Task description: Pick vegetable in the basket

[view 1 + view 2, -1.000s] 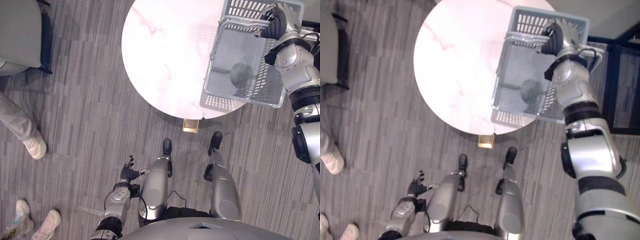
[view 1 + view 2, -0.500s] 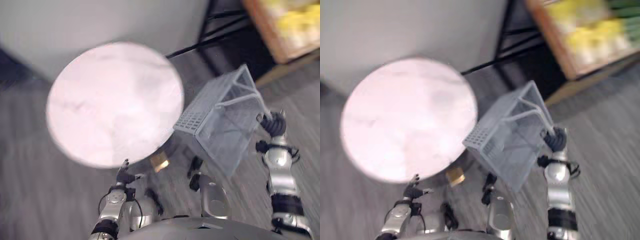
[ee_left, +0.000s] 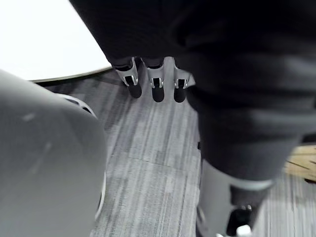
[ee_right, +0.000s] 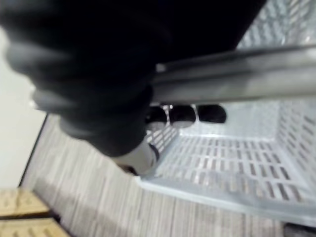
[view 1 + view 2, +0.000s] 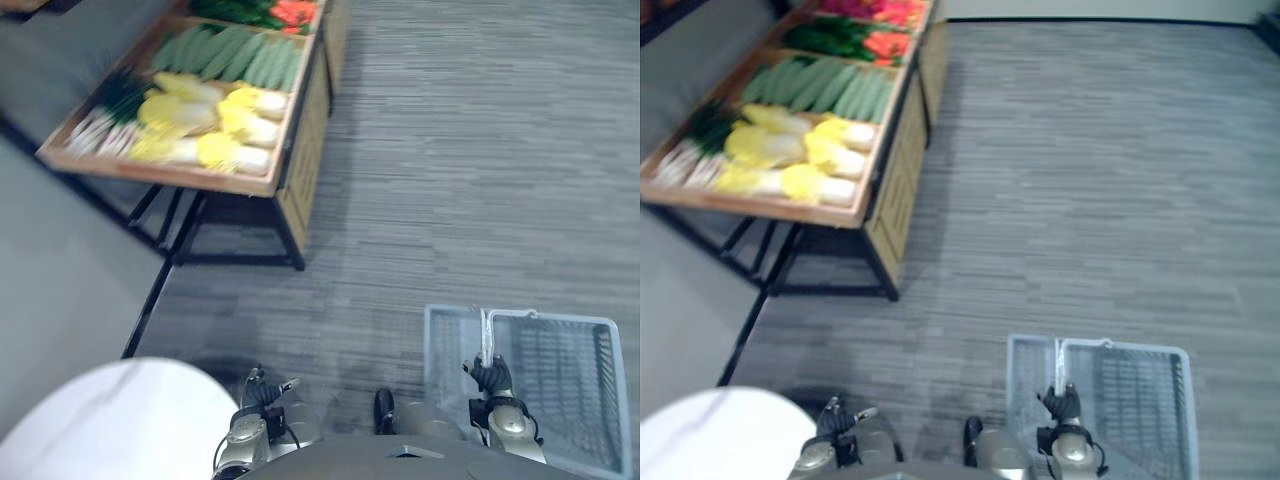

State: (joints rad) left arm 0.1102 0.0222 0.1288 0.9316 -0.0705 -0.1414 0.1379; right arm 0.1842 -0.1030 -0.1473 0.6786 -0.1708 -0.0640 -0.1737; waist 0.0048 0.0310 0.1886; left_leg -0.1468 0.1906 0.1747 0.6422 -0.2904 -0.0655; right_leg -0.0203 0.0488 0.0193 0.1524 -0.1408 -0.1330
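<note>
A light grey mesh basket (image 5: 556,378) hangs low at my right side, over the floor. My right hand (image 5: 490,377) is shut on the basket's metal handle (image 4: 237,74), with its dark fingertips (image 4: 182,114) curled under the bar. The inside of the basket (image 4: 232,158) looks bare. Vegetables lie on a wooden stand at the upper left: yellow cabbages (image 5: 215,125), green cucumbers (image 5: 235,55), white-stemmed greens (image 5: 100,125) and red ones (image 5: 293,12). Both hands are well short of the stand. My left hand (image 5: 262,392) hangs low on the left, its fingers (image 3: 154,89) straight and holding nothing.
The wooden stand (image 5: 295,195) rests on black legs over grey striped floor (image 5: 480,150), which stretches wide to the right of it. A white round table (image 5: 110,425) sits at the lower left beside my left hand. A grey wall (image 5: 50,260) runs along the left.
The whole view has swung away from the round table to the vegetable stand, so the camera moved. The basket, still held by my right hand, now hangs low at my right.
</note>
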